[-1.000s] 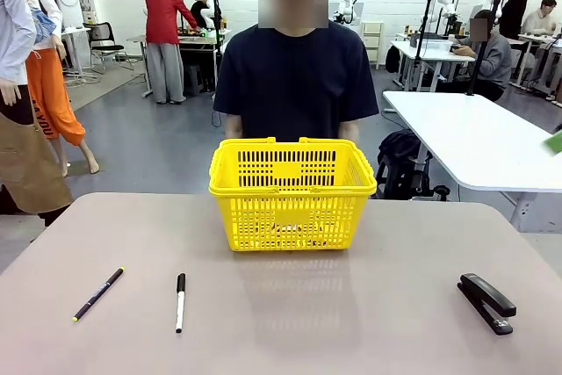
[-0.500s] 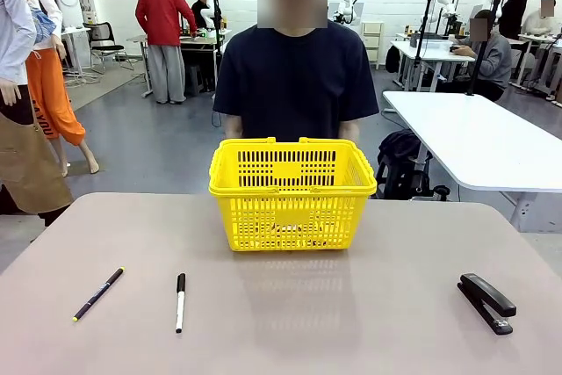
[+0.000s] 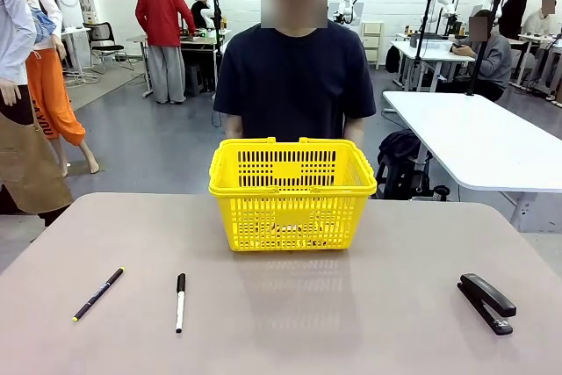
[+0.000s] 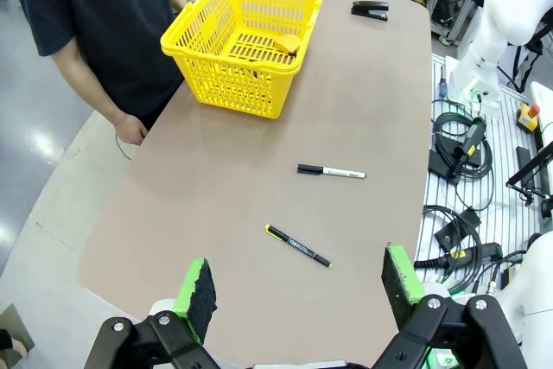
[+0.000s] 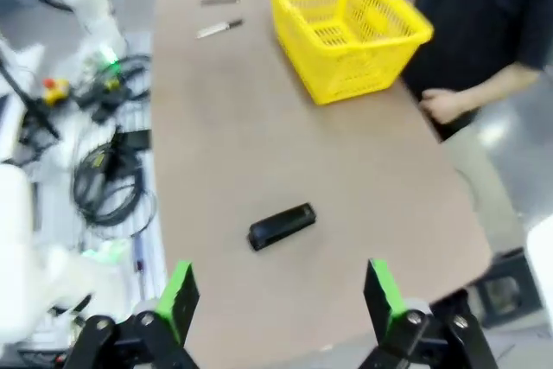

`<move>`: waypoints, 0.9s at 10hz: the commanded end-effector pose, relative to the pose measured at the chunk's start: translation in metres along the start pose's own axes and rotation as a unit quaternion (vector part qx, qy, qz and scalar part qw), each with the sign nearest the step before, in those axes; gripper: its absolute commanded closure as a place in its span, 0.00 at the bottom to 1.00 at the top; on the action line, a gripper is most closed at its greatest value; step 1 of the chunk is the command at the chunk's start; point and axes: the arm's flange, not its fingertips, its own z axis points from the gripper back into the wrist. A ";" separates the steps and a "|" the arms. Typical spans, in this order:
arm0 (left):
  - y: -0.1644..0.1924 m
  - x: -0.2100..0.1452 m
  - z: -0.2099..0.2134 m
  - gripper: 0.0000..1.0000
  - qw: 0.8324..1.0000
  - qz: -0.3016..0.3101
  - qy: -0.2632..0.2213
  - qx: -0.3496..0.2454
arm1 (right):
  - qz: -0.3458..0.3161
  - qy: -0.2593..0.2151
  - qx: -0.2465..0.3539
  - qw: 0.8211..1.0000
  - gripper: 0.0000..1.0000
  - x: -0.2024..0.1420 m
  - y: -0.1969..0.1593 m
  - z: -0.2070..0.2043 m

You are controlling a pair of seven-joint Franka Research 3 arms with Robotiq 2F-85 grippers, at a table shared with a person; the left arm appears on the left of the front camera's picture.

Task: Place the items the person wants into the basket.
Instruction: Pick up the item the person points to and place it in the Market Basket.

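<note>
Basket (image 3: pixel 290 217) is parked at the far middle of the table (image 3: pixel 281 331). Left gripper (image 4: pixel 299 281) and right gripper (image 5: pixel 280 285) are held wide apart, nothing gripped. Stapler (image 3: pixel 486 301) is left out on the right, so it's judged unfinished; a small yellow item (image 4: pixel 288 43) is already seen inside.

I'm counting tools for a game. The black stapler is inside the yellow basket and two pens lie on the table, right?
No. The front view shows the black stapler lying on the table, outside the yellow basket. The thin pen and the white marker do lie there.
</note>
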 end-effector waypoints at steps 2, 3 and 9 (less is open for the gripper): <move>0.000 0.000 0.000 0.00 1.000 -0.010 -0.010 -0.001 | -0.029 -0.078 -0.081 0.993 0.00 0.001 0.020 -0.030; 0.000 0.000 0.000 0.00 1.000 -0.010 -0.010 -0.001 | -0.049 -0.086 -0.116 0.988 0.00 0.008 0.024 -0.037; 0.000 0.000 0.000 0.00 1.000 -0.010 -0.010 -0.001 | -0.027 -0.053 -0.051 0.997 0.00 -0.007 0.005 -0.011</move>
